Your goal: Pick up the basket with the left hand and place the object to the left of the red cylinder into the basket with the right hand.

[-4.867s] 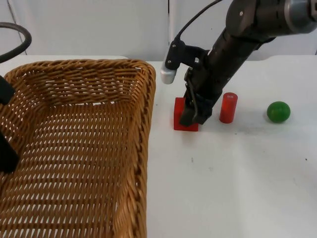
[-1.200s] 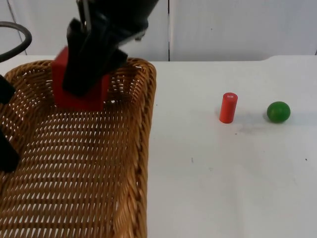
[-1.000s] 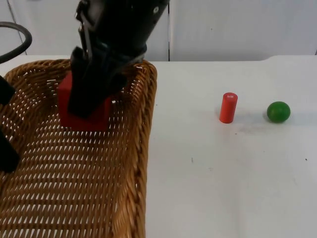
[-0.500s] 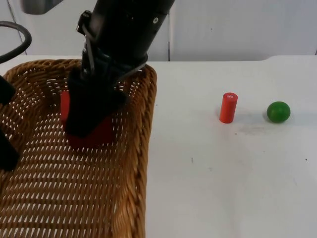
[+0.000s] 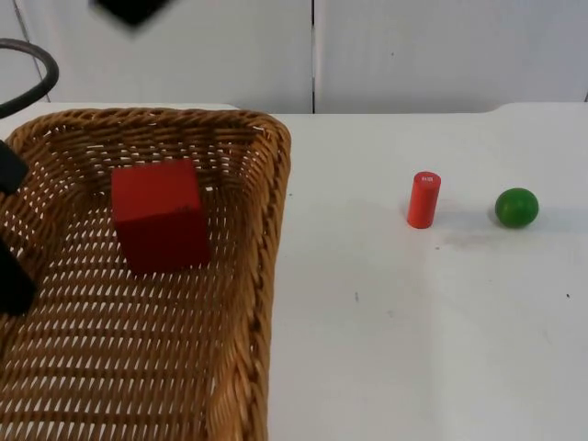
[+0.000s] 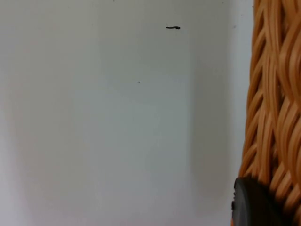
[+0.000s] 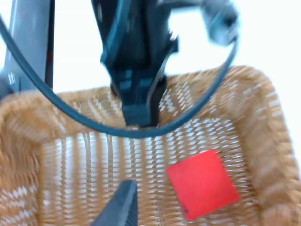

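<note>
The red cube-shaped block [image 5: 159, 214] rests on the woven floor of the rectangular tan wicker basket [image 5: 257, 276], in its far half, touched by neither gripper. In the right wrist view the same red block [image 7: 202, 183] lies flat on the weave inside the basket [image 7: 263, 141], with the right gripper [image 7: 120, 207] well above it and holding nothing; only one black fingertip can be made out, so whether its fingers stand apart or together cannot be told. The left gripper [image 5: 11, 230] sits at the basket's left rim, and the left wrist view shows its black fingertip [image 6: 254, 205] pressed against the braided wall [image 6: 273, 103], clamped on the basket. On the white table top [image 5: 413, 322], well to the right of the basket, the small red cylinder [image 5: 423, 199] stands upright, with a green ball [image 5: 516, 208] near its right side, the two apart.
</note>
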`<state>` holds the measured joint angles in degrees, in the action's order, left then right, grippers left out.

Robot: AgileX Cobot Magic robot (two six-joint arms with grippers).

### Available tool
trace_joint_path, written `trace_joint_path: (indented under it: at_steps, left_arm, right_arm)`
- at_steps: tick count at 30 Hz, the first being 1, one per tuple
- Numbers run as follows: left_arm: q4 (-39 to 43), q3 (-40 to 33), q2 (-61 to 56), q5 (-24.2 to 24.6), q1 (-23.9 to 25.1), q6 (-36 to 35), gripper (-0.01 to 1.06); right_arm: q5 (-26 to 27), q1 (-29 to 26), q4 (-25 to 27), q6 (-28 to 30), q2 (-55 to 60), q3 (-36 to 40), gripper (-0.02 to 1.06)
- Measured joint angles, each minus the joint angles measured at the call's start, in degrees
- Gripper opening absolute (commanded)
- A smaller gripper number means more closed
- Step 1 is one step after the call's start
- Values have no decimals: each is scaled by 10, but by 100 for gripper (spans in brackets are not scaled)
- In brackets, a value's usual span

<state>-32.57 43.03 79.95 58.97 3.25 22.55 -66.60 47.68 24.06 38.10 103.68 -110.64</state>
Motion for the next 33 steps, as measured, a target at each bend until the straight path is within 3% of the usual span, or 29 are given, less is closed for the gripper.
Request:
trace_joint_path:
  at_steps: [9,16,21,33]
  left_arm:
    - [0,0,0,0,0,5,0]
    - [0,0,0,0,0,10,0]
    - [0,0,0,0,0,12,0]
    - [0,0,0,0,0,26,0]
  right_arm:
    - [-18,-48,31,-41,-132,0,105]
    - [0,-50,54,-48,-204,3,105]
    - [62,-50,58,-50,-264,54,105]
    - [233,-50,77,-50,-415,256,105]
